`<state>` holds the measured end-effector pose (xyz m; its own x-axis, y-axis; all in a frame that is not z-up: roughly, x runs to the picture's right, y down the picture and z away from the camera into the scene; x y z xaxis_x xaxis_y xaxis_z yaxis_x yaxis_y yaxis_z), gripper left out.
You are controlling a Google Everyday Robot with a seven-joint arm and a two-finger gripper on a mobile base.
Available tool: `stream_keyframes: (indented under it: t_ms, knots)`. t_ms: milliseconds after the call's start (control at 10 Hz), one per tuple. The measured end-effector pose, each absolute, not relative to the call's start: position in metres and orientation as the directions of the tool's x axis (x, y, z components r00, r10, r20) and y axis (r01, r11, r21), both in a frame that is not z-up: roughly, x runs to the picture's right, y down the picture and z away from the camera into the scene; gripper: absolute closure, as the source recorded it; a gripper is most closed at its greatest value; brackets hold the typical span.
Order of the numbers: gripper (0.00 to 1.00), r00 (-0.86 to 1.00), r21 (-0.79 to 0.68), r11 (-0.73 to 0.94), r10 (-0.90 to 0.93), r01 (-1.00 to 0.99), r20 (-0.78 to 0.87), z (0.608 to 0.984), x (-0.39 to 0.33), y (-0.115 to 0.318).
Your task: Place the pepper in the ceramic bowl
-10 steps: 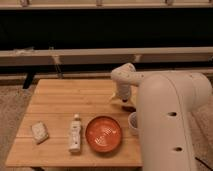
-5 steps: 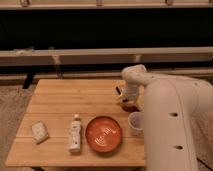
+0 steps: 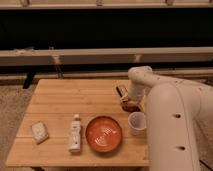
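The ceramic bowl (image 3: 103, 133) is orange-red and glossy with pale marks inside, and stands near the table's front edge, centre right. My gripper (image 3: 123, 96) hangs low over the right part of the table, behind the bowl and to its right. A small dark red shape right under the gripper looks like the pepper (image 3: 131, 106). The gripper is open and does not hold it; it lies on the table. My white arm (image 3: 165, 115) fills the right side of the view.
A small white cup (image 3: 137, 123) stands just right of the bowl, below the gripper. A pale bottle (image 3: 75, 133) lies left of the bowl. A small pale packet (image 3: 39, 131) lies at the front left. The wooden table (image 3: 65, 100) stands before a dark wall.
My arm has swung right and toward the front. The gripper has come lower over the table's right side, closer to the cup. The bowl, bottle and packet have not moved.
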<state>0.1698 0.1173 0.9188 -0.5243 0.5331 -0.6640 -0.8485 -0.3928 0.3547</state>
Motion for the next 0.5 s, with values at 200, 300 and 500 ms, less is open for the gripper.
stream_keyframes:
  t_ms: [200,300,500]
  knots:
    - [0.33,-0.520,0.351,-0.389,0.546,-0.852,-0.657,0.9166,0.1668,0.1140]
    - [0.42,-0.522,0.351,-0.392,0.545,-0.850,-0.655,0.9158,0.1682,0.1128]
    - [0.62,-0.522,0.352,-0.391,0.544,-0.851,-0.657,0.9140,0.1701,0.1139]
